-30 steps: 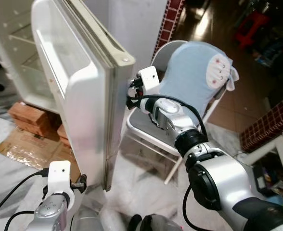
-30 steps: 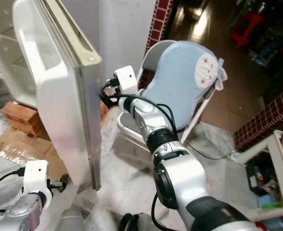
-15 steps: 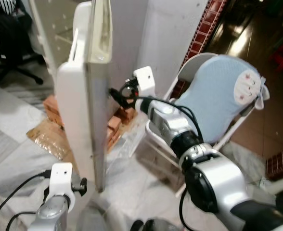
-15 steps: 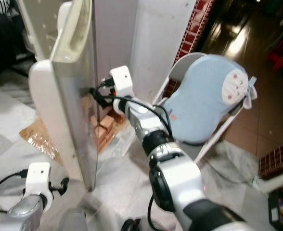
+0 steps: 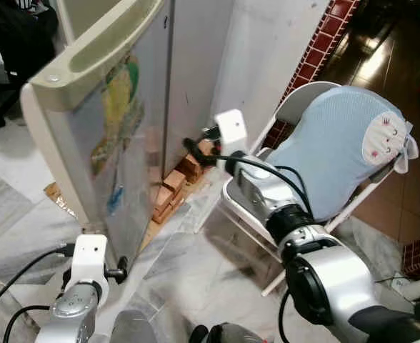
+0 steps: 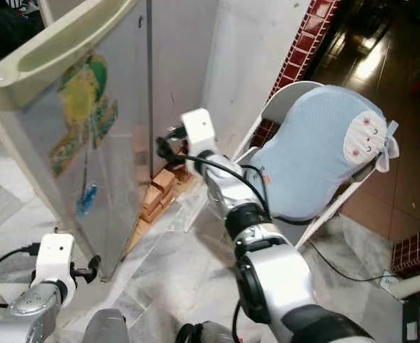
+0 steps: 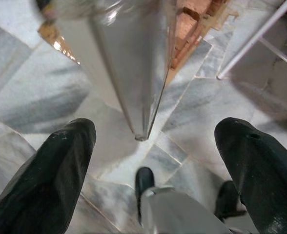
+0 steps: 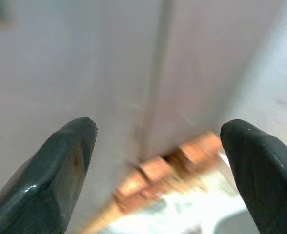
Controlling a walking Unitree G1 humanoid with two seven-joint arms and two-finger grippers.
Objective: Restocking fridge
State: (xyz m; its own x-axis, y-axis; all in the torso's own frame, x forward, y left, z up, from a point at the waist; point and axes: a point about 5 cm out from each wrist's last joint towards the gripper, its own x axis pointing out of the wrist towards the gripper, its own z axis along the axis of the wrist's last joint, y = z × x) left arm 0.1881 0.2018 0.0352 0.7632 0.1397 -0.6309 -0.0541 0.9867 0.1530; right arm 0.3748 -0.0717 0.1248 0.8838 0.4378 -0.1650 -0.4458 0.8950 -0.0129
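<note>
One fridge door (image 5: 117, 136), silver w/ a yellow-green sticker, still standing well open. Two arms in shot. Right gripper (image 5: 193, 151) is stretched toward the gap between door and white wall (image 5: 267, 43), just beside the door's face; fingers (image 8: 68, 165) spread wide, gripping nothing. Left gripper (image 7: 153, 161) hangs low near the door's bottom corner, also wide open & empty. One stack of bricks (image 5: 176, 187) under the fridge. One white chair (image 5: 317, 164) w/ blue cover, at the robot's right.

Bricks (image 8: 158, 183) — blurred; fridge door (image 5: 117, 143) — cropped.
</note>
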